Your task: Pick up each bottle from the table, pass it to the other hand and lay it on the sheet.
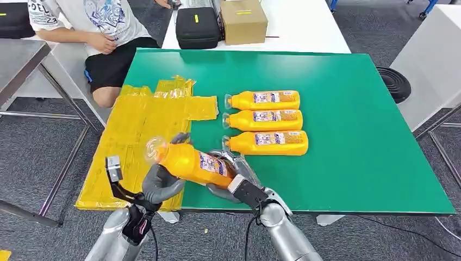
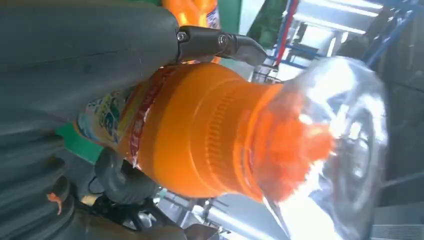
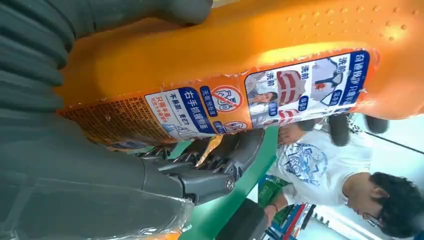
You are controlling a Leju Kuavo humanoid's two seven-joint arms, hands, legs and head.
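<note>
- I hold one orange bottle above the near edge of the green table, its clear cap end tilted up toward the yellow sheet.
- My left hand is open around the bottle near the neck.
- My right hand has its fingers curled under the base end, pressed on the label.
- Three more bottles lie side by side on the table just beyond my right hand, caps toward the sheet.
- A black case and a cardboard box stand on the white table behind.
- A person sits at the far left, beside the sheet's far end.
</note>
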